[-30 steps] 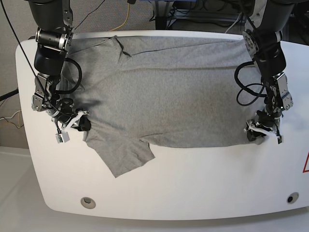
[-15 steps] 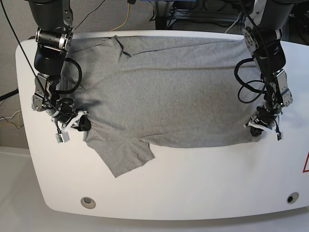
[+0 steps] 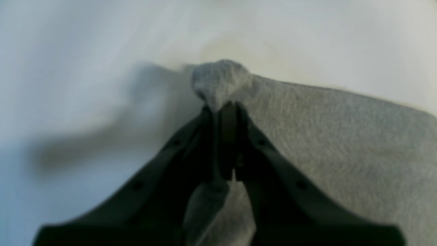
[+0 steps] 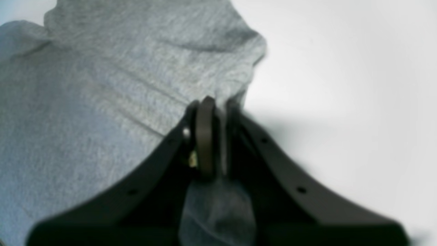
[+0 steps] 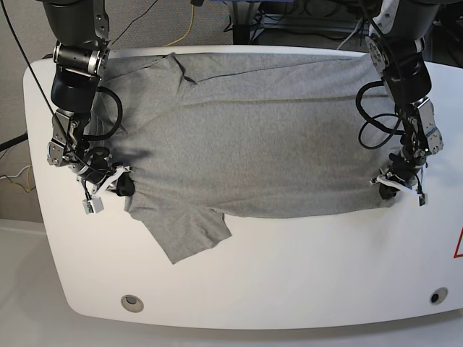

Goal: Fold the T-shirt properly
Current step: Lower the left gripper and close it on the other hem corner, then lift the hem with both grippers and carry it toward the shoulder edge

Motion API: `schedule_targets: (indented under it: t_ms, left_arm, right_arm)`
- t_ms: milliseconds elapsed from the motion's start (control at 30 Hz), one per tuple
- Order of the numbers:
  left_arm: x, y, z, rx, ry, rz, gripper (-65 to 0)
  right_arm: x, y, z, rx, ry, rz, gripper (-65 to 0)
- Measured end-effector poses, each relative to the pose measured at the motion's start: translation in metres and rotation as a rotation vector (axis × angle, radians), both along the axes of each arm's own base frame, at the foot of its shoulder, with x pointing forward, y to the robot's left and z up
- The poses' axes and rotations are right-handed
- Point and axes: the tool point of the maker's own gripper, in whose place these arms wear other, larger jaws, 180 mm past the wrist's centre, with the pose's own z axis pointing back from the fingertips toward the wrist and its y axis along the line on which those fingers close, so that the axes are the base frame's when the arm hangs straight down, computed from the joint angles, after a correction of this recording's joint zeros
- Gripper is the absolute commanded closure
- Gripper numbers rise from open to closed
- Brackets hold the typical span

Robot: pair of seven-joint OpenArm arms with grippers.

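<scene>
The heather-grey T-shirt (image 5: 246, 137) lies spread flat across the white table (image 5: 289, 275). One sleeve (image 5: 189, 235) sticks out toward the front edge. On the right of the base view my left gripper (image 5: 396, 188) is shut on the shirt's lower right corner. The left wrist view shows a bunched tip of the T-shirt (image 3: 220, 80) poking out past my left gripper (image 3: 223, 104). At the shirt's left edge by the sleeve, my right gripper (image 5: 124, 185) is shut on the cloth. In the right wrist view the T-shirt (image 4: 85, 102) is pinched in my right gripper (image 4: 215, 102).
Bare white tabletop runs in front of the shirt, with two round holes (image 5: 131, 302) (image 5: 435, 296) near the front edge. Cables hang from both arms and lie on the floor behind the table. A red mark (image 5: 458, 246) sits at the table's right edge.
My left gripper has shut on the shirt's corner and drawn it a little to the right and back, stretching the hem. My right gripper has stayed in place on the cloth.
</scene>
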Motion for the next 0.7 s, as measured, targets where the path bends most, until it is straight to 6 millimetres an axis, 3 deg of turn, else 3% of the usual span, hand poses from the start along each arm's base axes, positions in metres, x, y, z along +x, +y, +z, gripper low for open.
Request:
schedule_targets:
  t_ms: [267,433,700]
  left_arm:
    - [-0.009,0.001,0.007,0.053,0.042,-0.034,-2.6]
    - [-0.011,0.004,0.016,0.085,0.029,-0.038,-2.6]
    - [-0.013,0.001,0.015,0.086,0.042,-0.046,-2.6]
  right_arm:
    - [-0.001,0.0,0.002,-0.024,0.021,0.017,-1.9]
    - [-0.011,-0.002,0.005,-0.088,0.028,0.052,-1.8]
    - [-0.025,-0.005,0.012,-0.193,0.064,0.105,0.0]
